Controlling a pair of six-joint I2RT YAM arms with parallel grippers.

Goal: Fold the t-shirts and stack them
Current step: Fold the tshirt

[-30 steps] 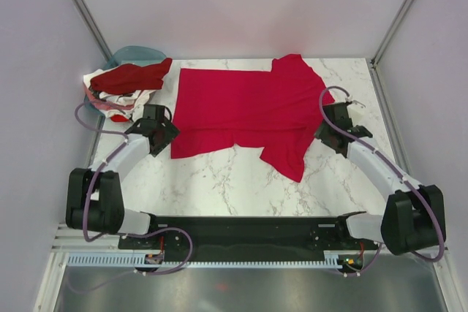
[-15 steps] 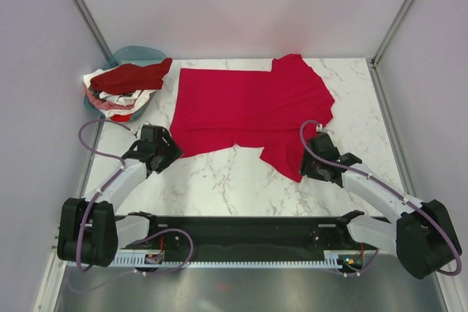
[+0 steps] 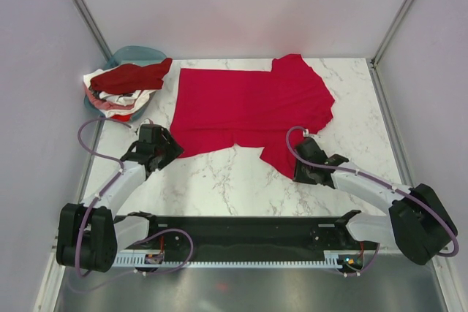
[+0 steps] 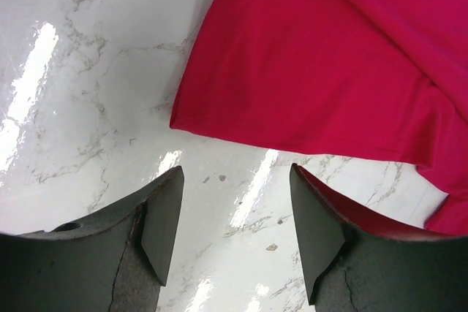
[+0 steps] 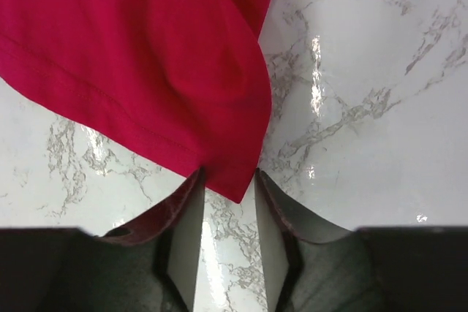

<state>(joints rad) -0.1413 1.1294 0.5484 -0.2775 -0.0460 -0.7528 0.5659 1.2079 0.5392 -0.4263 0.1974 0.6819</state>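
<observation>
A bright crimson t-shirt (image 3: 248,107) lies spread on the marble table. My left gripper (image 3: 167,149) is open just near of its near-left corner. In the left wrist view the shirt (image 4: 329,56) lies ahead of the gripper (image 4: 234,217), apart from the fingers. My right gripper (image 3: 298,169) is at the shirt's lowest near corner. In the right wrist view the gripper (image 5: 228,231) is open, with the tip of the shirt (image 5: 146,49) reaching just between the fingertips. A pile of dark red, white and pink shirts (image 3: 121,85) sits at the far left.
A teal basin (image 3: 135,54) sits under and behind the shirt pile at the far left corner. Grey walls with metal posts close in the table at the back and sides. The black arm mount (image 3: 241,228) runs along the near edge.
My right gripper has swung from the shirt's right side down and left to its lowest near corner. My left gripper has drawn back slightly toward the near edge.
</observation>
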